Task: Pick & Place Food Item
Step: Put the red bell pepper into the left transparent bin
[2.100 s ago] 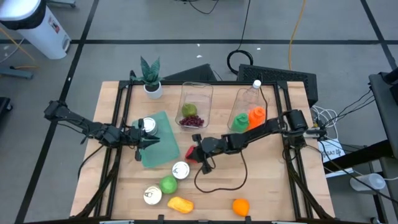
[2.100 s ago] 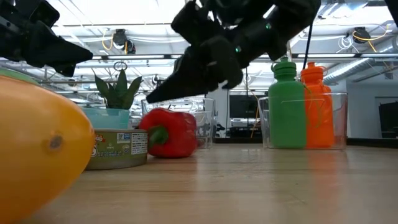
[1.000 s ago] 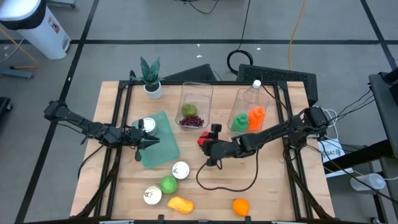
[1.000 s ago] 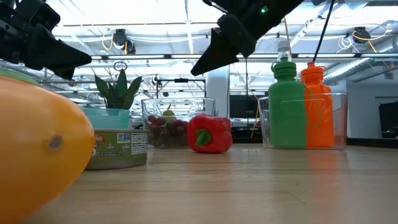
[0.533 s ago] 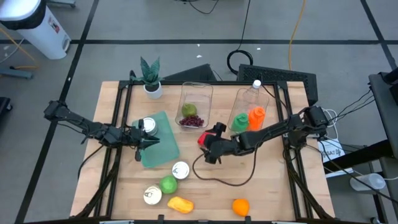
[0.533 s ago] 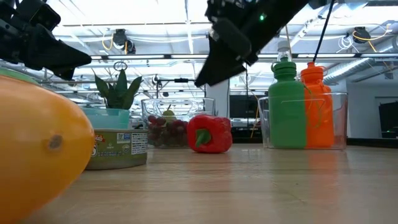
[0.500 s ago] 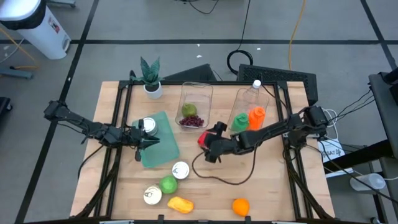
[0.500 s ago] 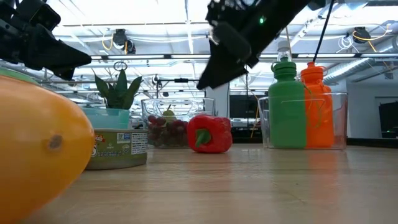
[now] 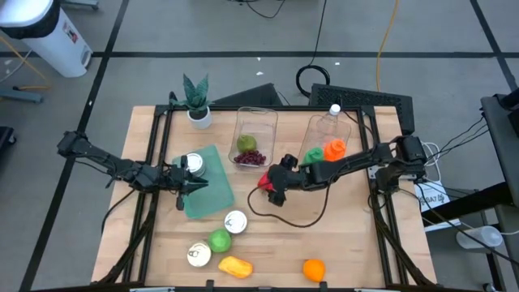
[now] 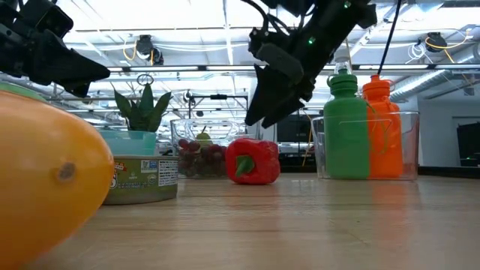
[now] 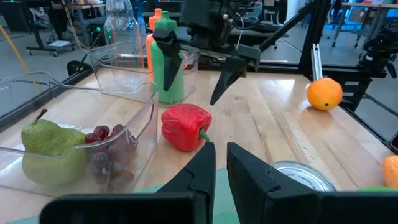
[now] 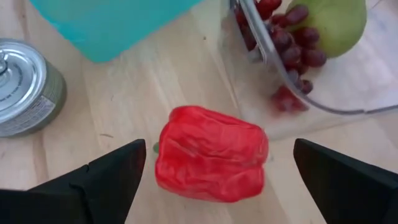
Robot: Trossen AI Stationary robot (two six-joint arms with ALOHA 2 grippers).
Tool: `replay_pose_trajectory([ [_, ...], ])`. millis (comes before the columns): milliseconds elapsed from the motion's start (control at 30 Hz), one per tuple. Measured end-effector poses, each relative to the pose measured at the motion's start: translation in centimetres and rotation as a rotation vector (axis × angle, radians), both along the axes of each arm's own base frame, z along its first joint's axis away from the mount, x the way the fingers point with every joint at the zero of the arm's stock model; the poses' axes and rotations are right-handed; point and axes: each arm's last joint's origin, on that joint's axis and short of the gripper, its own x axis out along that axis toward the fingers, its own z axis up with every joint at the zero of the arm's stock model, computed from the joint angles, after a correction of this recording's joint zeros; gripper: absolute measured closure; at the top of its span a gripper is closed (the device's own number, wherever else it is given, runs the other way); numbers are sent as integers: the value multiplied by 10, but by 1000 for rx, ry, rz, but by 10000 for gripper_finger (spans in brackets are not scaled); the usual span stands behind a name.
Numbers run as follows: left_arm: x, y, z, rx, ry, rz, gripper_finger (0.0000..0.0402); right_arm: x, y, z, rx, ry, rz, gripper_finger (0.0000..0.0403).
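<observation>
Right tool (image 9: 276, 187): we find it hovering with fingers spread wide and nothing between them, directly over the red bell pepper (image 12: 211, 163). In its own wrist view the two fingers (image 12: 106, 177) flank the pepper on either side, apart from it. We judge this spread is kept so the tool can either come down around the pepper or clear it.

Red bell pepper: lies on the desk (image 9: 349, 243) directly beneath the right tool, on its side, just beside the clear container (image 9: 255, 134) that holds the pear (image 12: 339, 22) and grapes (image 12: 286, 31). We judge the pepper belongs with that fruit; it is not in the container, only next to its wall.

Outward from the tool: a second clear bin with the green bottle (image 10: 345, 127) and orange bottle (image 10: 379, 127) stands upright on the far side. A teal mat (image 9: 207, 191) and a tin can (image 12: 25, 87) lie toward the left arm.

Left tool (image 9: 182, 185): fingers nearly closed, empty, waiting over the teal mat, well apart from the pepper.

Farther off: an orange (image 9: 314, 268), a mango (image 9: 234, 265), a lime (image 9: 219, 240), and a potted plant (image 9: 197, 101).
</observation>
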Motion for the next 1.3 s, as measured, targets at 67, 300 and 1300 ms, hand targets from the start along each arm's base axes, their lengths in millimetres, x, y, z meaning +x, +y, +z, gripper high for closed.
replay_pose_trajectory([
  [67,0,0,0,0,0,0,352,-1,-4,-3,37,6,-5,4],
  [300,0,0,0,0,0,0,352,-6,-15,-20,102,-6,-4,4],
  [1300,0,0,0,5,-1,0,352,-9,-15,-37,24,-20,211,5],
])
